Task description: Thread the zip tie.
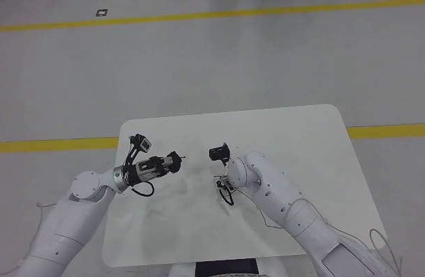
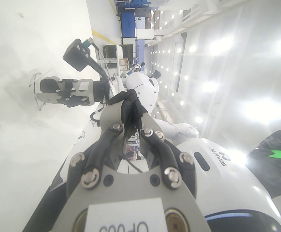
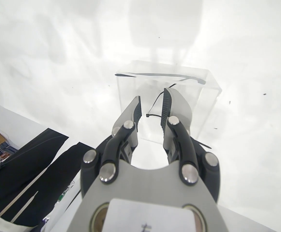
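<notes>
We take the step in hand to be picking up the zip tie [image 3: 152,116]. It lies at the near part of the clear box [image 3: 207,90], with its small head in the gap between our right gripper's [image 3: 152,95] fingers. Its band passes under one finger and the tail pokes out beyond the box's near edge. We cannot tell whether it rests on the box or inside it. A second black tie [image 3: 159,74] lies along the box's far edge.

The right jaws stand apart, straddling the head just above the box. The left gripper [image 2: 130,100] waits well to the side of the box with its jaws drawn together. Whether it holds anything, we cannot say.

To do this well, we should close on the band just behind the head, not on the head itself, so the eye stays free for threading. We should come down gently, since the box looks light and may slide on the table [image 1: 302,138]. We should then lift straight up from the box so the curled tail clears its edge and does not drag the second tie.
</notes>
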### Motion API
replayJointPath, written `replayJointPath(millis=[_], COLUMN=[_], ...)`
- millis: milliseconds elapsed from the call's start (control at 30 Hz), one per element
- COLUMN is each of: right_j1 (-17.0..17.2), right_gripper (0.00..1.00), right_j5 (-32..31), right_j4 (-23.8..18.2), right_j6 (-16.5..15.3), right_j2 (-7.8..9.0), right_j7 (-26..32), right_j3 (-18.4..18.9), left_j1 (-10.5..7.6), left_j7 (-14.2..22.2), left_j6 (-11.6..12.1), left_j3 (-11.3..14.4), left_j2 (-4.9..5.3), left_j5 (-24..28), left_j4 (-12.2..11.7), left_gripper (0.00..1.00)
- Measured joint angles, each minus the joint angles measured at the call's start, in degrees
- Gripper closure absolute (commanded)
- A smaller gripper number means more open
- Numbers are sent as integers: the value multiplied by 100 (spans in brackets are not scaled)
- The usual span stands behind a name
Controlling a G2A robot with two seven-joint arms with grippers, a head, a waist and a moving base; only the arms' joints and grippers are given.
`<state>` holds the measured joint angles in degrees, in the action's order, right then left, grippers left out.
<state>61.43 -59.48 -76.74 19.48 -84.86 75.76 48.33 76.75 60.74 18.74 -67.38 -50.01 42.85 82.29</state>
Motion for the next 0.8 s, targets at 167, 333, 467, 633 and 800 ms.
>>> replayJointPath(millis=[167,333,467,633,800], right_j1=[-27,-13,6,32,65], right_gripper=[80,80,79,80,94], right_j5=[-150,-315,-440,-580,-734], right_j4=[115,197,258,326,372], right_j6=[0,0,0,0,0], right_j2=[-77,-144,-204,-271,-340], right_j7=[25,59,84,121,158], right_j3=[-5,9,37,85,112], left_j1=[0,0,0,0,0], left_j7=[0,0,0,0,0], left_j6=[0,0,0,0,0], left_j3=[0,0,0,0,0], left_j2=[0,0,0,0,0], left_j5=[0,0,0,0,0], left_j4=[0,0,0,0,0], left_gripper=[100,100,100,100,100])
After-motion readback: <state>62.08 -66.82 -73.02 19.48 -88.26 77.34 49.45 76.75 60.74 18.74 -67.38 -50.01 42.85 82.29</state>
